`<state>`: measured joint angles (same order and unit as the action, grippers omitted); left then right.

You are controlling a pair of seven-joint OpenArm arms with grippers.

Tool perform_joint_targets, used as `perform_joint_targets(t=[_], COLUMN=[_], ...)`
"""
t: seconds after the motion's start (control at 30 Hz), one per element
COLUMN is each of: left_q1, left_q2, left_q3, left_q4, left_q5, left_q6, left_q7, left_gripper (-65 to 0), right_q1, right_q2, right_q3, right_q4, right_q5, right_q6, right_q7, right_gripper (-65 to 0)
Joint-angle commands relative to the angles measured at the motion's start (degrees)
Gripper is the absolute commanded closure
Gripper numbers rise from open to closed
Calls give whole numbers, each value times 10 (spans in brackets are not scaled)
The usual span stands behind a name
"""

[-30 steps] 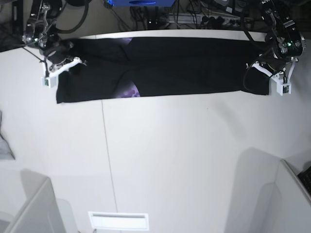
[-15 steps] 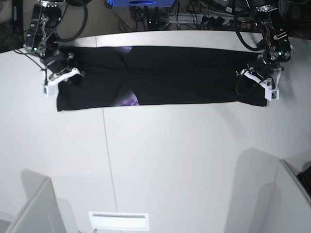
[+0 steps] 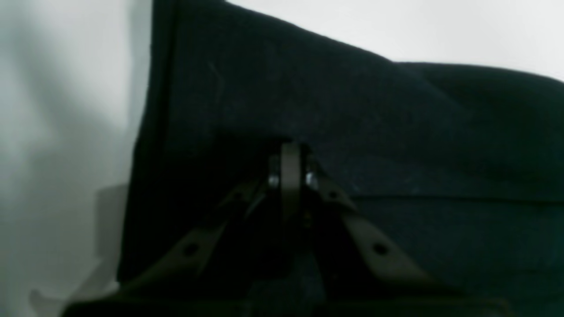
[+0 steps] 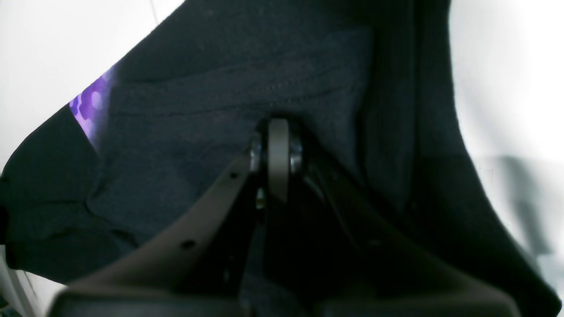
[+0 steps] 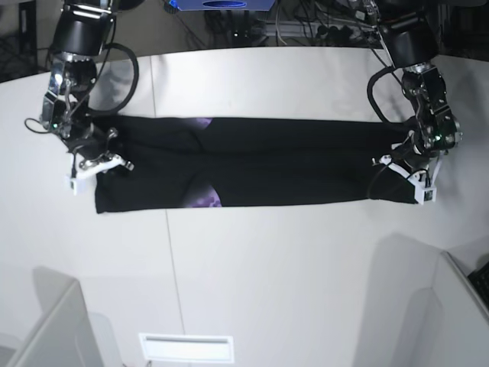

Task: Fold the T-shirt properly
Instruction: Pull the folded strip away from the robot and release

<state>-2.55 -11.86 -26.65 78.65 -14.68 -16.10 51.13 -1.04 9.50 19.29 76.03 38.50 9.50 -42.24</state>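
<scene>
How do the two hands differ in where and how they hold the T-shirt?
The left hand grips the T-shirt at the base view's right end, over plain black fabric; the right hand grips the opposite end, nearer the purple print. Both are shut on the cloth, which lies stretched between them.

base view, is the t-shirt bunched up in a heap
No, the T-shirt lies stretched in a long flat band across the table between both arms.

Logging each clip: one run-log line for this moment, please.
T-shirt: long band on table | left gripper: shut on T-shirt | right gripper: shut on T-shirt
</scene>
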Motion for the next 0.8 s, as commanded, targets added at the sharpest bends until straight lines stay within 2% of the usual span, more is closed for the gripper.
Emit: perform_joint_targets(t=[0.0, 0.13, 0.3, 0.37, 0.47, 0.7, 0.77], left_q1=[-1, 0, 19, 37, 63, 90, 90], left_q2=[-8, -13, -14, -18, -43, -52, -52], left_q3=[-3, -20, -114, -144, -166, -222, -227], left_q4=[17, 97, 216, 250, 259, 205, 182], left_q5=[18, -18, -91, -121, -161, -198, -198], left_q6=[12, 12, 9, 9, 9, 9, 9], left_q7=[11, 75, 141, 145, 145, 142, 142], left_gripper=[0, 0, 0, 0, 0, 0, -117], right_q1=[6, -3, -31, -47, -62, -70, -71], right_q2=[7, 5, 3, 2, -5, -13, -19], right_q3=[2, 2, 2, 2, 2, 2, 1], right_q4=[8, 73, 178, 217, 251, 257, 258], right_q5=[-24, -22, -20, -20, -20, -20, -20], right_q6=[-15, -15, -14, -14, -14, -14, -14], right_q7=[-3, -9, -19, -19, -19, -48, -48], right_gripper=[0, 0, 0, 0, 0, 0, 0])
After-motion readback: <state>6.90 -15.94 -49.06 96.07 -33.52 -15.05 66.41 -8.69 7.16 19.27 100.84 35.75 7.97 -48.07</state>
